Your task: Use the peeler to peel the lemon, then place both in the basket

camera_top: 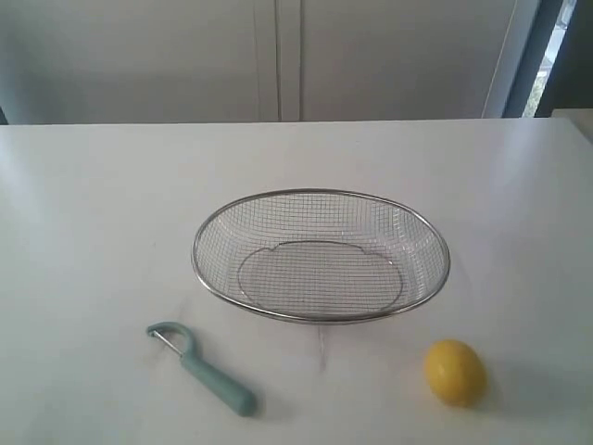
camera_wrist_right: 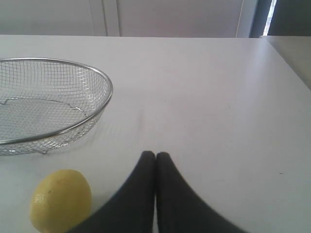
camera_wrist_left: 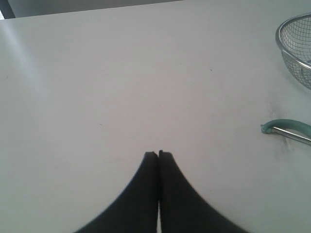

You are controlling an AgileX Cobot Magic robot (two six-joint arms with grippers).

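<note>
right wrist view, nearest first: the lemon (camera_wrist_right: 60,200) lies on the white table (camera_wrist_right: 218,107) close to the camera, just beside the right gripper (camera_wrist_right: 155,154) and not touching it. the gripper's two dark fingers are pressed together tip to tip and pinch nothing. beyond the lemon sits the basket (camera_wrist_right: 97,104), near the fruit but apart from it. the lemon is outside the wire rim. only part of the basket fits in this view, and the peeler is out of its frame.

left wrist view: the left gripper (camera_wrist_left: 158,154) is likewise closed, its fingertips meeting over bare table with nothing between them. off to one side, well apart from the fingers, the peeler (camera_wrist_left: 285,123) shows only its teal looped head and metal blade. the handle is cut off by the picture's edge. farther on, a curve of the basket's rim and mesh enters the corner.

exterior view: this one takes in all three things whole. the peeler lies flat at the near left of the table, with its head toward the back left and its handle toward the front. the lemon rests at the near right, well apart from the peeler. the basket stands upright behind and between them at the table's middle, touching neither. pale wall panels close the far side.
</note>
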